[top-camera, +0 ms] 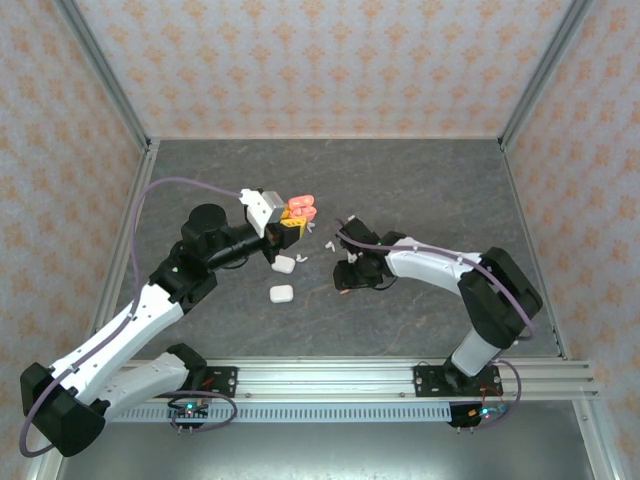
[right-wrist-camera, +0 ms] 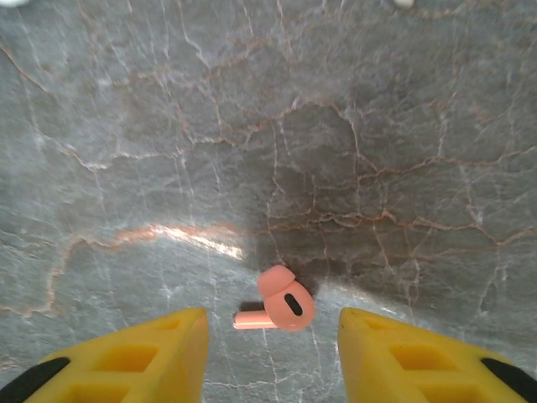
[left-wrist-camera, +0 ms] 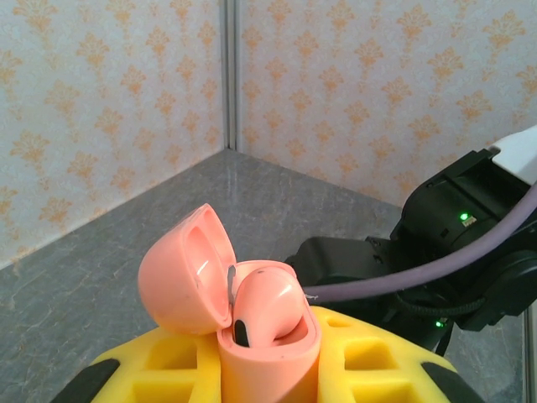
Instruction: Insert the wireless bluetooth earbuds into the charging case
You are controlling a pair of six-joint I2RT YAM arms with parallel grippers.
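Note:
My left gripper [top-camera: 290,222] is shut on an open coral-pink charging case [left-wrist-camera: 268,357], lifted above the table. Its lid [left-wrist-camera: 178,273] is tipped back to the left. One pink earbud [left-wrist-camera: 268,304] sits in the case. My right gripper [right-wrist-camera: 273,326] hangs open just above the table, its yellow fingers [right-wrist-camera: 159,353] on either side of a second pink earbud [right-wrist-camera: 284,306]. That earbud lies on the grey surface and touches neither finger. In the top view the right gripper [top-camera: 350,280] is low at the table's middle, right of the case [top-camera: 298,212].
Two closed white cases [top-camera: 283,264] [top-camera: 281,294] lie on the grey table between the arms. Several small white earbuds [top-camera: 326,243] are scattered near the right gripper. Patterned walls and metal posts bound the table.

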